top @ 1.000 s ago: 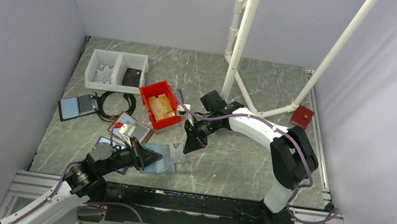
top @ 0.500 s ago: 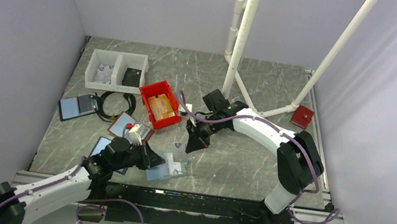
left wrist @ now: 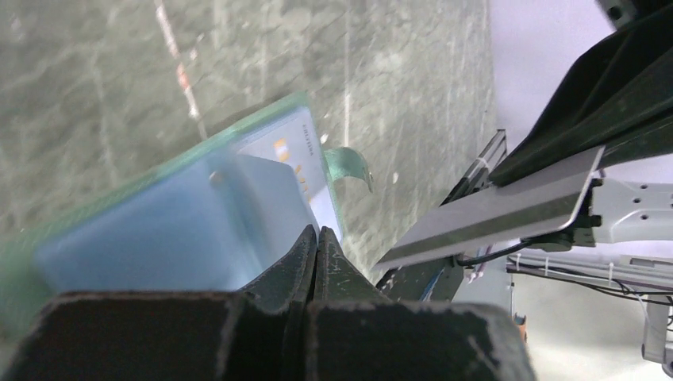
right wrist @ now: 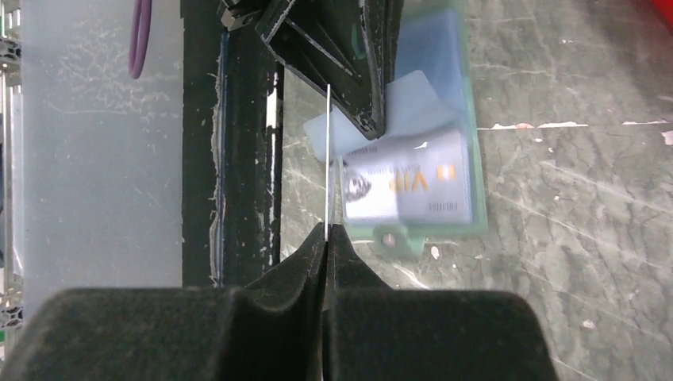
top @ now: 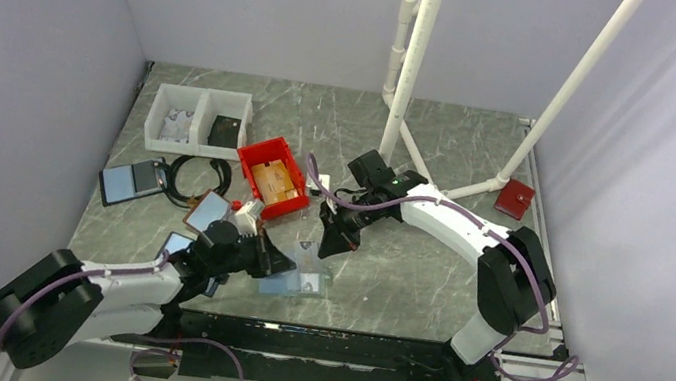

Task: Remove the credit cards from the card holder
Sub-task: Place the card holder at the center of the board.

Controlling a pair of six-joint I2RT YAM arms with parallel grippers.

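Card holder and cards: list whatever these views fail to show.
- The held card: its face. Right wrist sees it edge-on in the right gripper; left wrist shows only a grey side; top view, too small.
- VIP card in the card holder: right wrist, print blurred beyond "VIP".
- More cards: right wrist, left gripper overlaps the blurred far panel.
- Left jaws pinching or pressing: left wrist, the gripper itself hides the contact.

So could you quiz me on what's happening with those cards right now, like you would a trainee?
1. True or false: the right pincer holds a card in the air, apart from the card holder.
2. What word is printed on the second card, lying in the holder? A) VIP B) BANK C) GOLD
3. Fill in: the left pincer is shut on the holder's pale ___ panel.
Key: 1 true; 2 A; 3 blue.
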